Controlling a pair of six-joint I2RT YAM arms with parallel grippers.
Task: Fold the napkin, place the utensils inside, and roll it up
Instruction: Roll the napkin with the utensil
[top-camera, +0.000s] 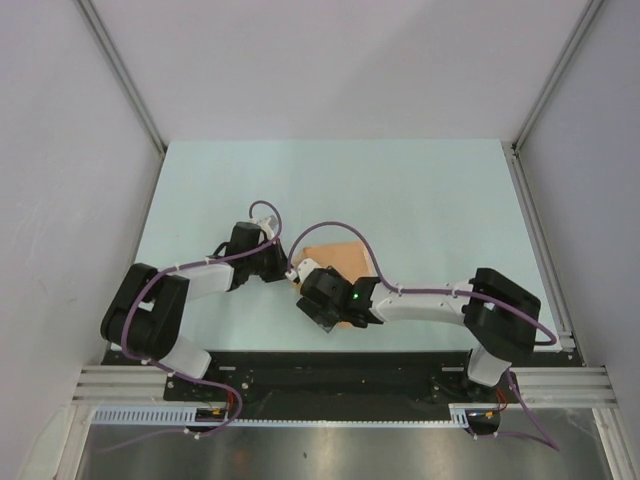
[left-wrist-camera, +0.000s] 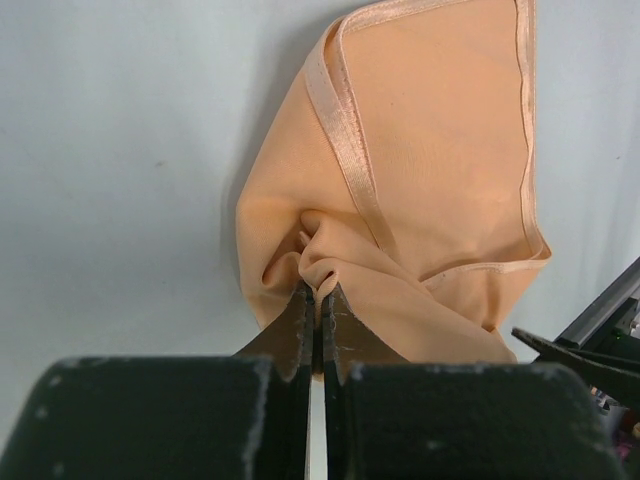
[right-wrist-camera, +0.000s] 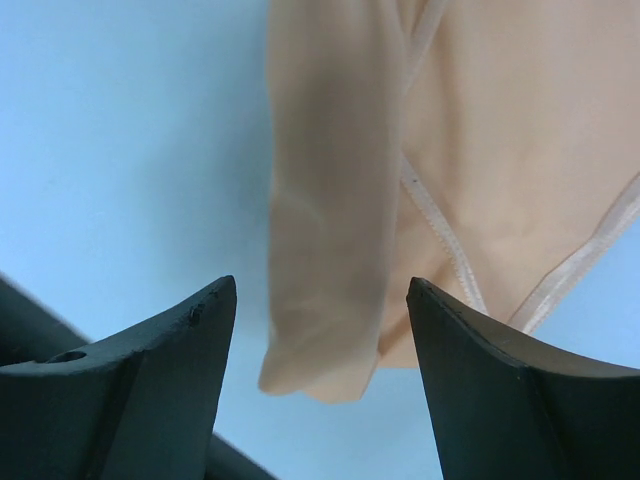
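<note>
Napkin (left-wrist-camera: 440, 180) clamped in left pincer (left-wrist-camera: 318, 295); right pincer (right-wrist-camera: 321, 285) spread wide, empty, straddling rolled edge.

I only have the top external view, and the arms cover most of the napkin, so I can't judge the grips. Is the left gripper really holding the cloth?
Observer: Yes. The left wrist view shows the left gripper shut on a bunched pinch of the napkin.
Operator: And the right one?
Observer: The right gripper is open. Its fingers stand on either side of a folded edge of the cloth and do not clamp it.
Operator: Is the cloth lying flat?
Observer: No. It is doubled over, the hemmed border crosses on top, and the fabric puckers at the pinch.
</note>
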